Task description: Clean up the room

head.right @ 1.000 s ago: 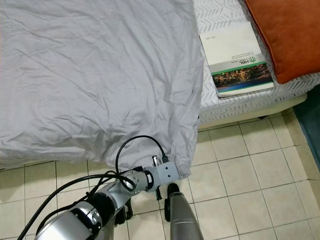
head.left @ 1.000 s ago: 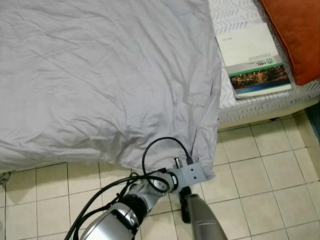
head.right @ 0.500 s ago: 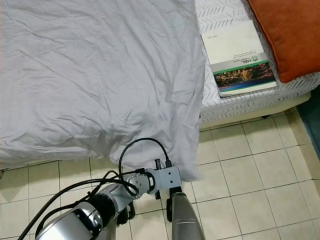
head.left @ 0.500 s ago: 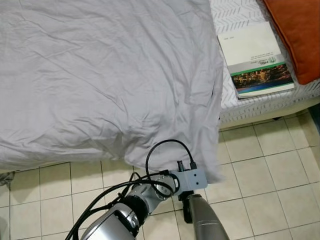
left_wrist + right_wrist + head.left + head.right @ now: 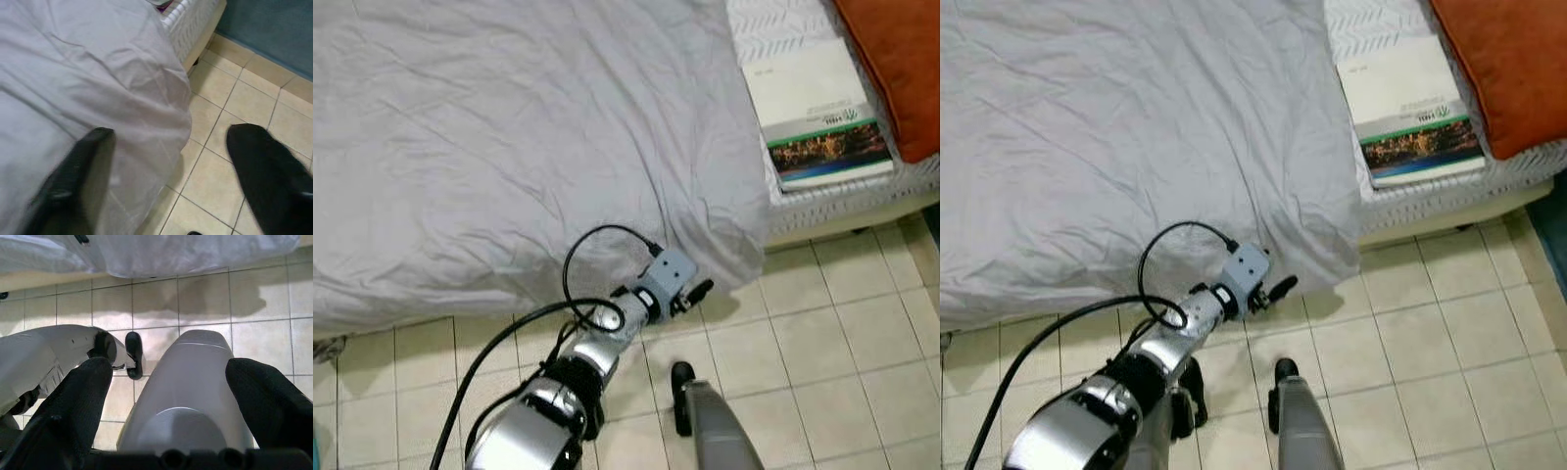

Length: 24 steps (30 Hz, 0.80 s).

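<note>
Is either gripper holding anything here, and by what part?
Nothing is held. The left gripper is open at the hanging corner of the grey sheet, one finger against it; the right gripper is open, empty.

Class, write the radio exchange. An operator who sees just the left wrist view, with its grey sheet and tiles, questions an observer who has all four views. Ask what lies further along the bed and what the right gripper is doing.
Operator: My left gripper is open at the grey sheet's hanging corner. What lies on the bed beyond the sheet?
Observer: A book lies flat on the patterned mattress, just right of the sheet's edge.
Operator: Anything past the book?
Observer: An orange cushion sits right of it, at the bed's far right.
Operator: And the right gripper?
Observer: The right gripper is open over the tiled floor, holding nothing.
</note>
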{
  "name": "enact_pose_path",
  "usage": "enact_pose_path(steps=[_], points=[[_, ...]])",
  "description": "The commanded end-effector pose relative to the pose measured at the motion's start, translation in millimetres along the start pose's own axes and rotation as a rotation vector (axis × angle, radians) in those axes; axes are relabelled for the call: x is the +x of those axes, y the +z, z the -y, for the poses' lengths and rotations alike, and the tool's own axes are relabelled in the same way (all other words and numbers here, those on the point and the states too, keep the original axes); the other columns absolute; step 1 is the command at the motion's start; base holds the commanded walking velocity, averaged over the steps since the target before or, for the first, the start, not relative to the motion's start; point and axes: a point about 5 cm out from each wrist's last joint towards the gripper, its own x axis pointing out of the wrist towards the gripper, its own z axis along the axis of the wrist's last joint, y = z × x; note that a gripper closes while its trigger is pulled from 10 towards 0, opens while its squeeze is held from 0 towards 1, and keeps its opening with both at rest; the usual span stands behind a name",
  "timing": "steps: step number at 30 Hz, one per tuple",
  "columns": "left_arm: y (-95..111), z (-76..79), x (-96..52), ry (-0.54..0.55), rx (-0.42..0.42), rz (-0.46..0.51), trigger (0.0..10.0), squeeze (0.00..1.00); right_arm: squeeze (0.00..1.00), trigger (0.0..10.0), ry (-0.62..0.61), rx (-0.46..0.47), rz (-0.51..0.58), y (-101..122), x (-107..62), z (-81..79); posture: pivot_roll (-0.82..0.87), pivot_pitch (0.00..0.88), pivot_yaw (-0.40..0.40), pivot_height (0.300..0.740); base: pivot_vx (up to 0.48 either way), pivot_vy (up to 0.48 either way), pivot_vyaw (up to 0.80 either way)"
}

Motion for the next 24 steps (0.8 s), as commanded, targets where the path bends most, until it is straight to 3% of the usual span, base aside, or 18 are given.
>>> enact_pose_path(steps=[1,24], points=[[23.8,90.0,23.2,-0.167,-0.194,0.085,10.0,1.00,0.00,10.0,0.006,0.018,-0.072,-12.7,-6.2,-3.6,-0.33,0.547,0.120,0.740,0.000,0.000,0.00],[23.8,90.0,23.2,-0.167,-0.194,0.085,10.0,1.00,0.00,10.0,0.006,0.018,-0.072,-12.7,-6.2,-3.6,-0.33,0.547,0.120,0.740,0.000,0.000,0.00]])
